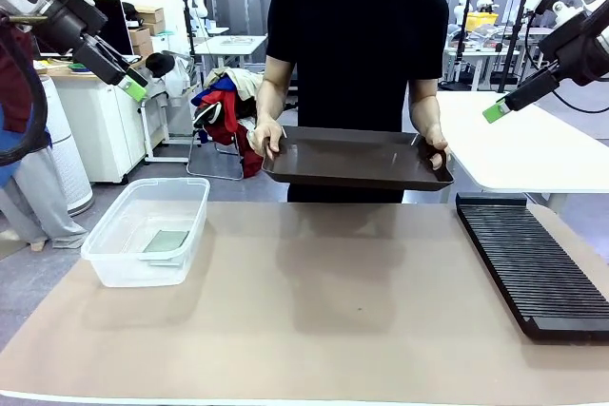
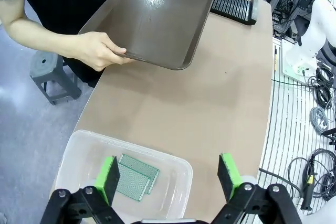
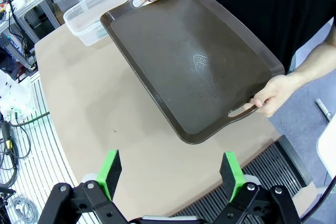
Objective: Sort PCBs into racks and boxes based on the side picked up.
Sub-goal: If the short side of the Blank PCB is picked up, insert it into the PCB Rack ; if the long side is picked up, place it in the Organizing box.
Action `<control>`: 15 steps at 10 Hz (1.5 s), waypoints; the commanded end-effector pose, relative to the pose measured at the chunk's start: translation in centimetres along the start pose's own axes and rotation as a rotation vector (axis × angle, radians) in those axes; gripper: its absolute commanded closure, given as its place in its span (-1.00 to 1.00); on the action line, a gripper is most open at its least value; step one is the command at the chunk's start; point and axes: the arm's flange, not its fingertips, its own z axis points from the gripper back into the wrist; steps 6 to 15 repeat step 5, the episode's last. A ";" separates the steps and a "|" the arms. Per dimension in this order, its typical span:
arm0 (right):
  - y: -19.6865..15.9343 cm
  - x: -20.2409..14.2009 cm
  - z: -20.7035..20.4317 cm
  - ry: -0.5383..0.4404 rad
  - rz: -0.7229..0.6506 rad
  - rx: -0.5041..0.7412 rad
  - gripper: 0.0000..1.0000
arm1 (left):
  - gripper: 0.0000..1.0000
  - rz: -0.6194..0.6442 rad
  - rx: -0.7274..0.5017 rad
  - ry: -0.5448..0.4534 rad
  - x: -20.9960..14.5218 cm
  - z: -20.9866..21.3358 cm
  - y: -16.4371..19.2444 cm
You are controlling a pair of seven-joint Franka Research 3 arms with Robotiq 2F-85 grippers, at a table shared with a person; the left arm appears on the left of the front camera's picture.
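At left near edge, two thin green square PCBs [image 2: 134,178] lie inside clear rectangular plastic tub [image 1: 105,252]; left gripper [image 2: 170,178] and right gripper [image 3: 171,169] spread wide, empty. Dark brown tray [image 1: 357,161] held bare by person, likely for removal. Long black slotted rack [image 1: 528,259] at right, unfilled.

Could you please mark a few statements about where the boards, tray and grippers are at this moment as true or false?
1. Two PCBs lie in the clear tub. True.
2. The person holds the brown tray with one hand. False: both hands grip it, one at each end.
3. The tray carries a board. False: its surface is bare.
4. The left gripper is open with nothing between its fingers. True.
5. The black rack lies beside the tub. False: it lies at the table's opposite end.
6. The right gripper is open. True.
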 end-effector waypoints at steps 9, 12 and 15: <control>0.0 0.0 -0.1 -0.012 0.003 0.015 -1.00 | -1.00 -0.003 -0.006 0.003 -0.1 0.0 -0.3; 0.0 0.0 -0.1 -0.012 0.003 0.015 -1.00 | -1.00 -0.003 -0.006 0.003 -0.1 0.0 -0.3; 0.0 0.0 -0.1 -0.012 0.003 0.015 -1.00 | -1.00 -0.003 -0.006 0.003 -0.1 0.0 -0.3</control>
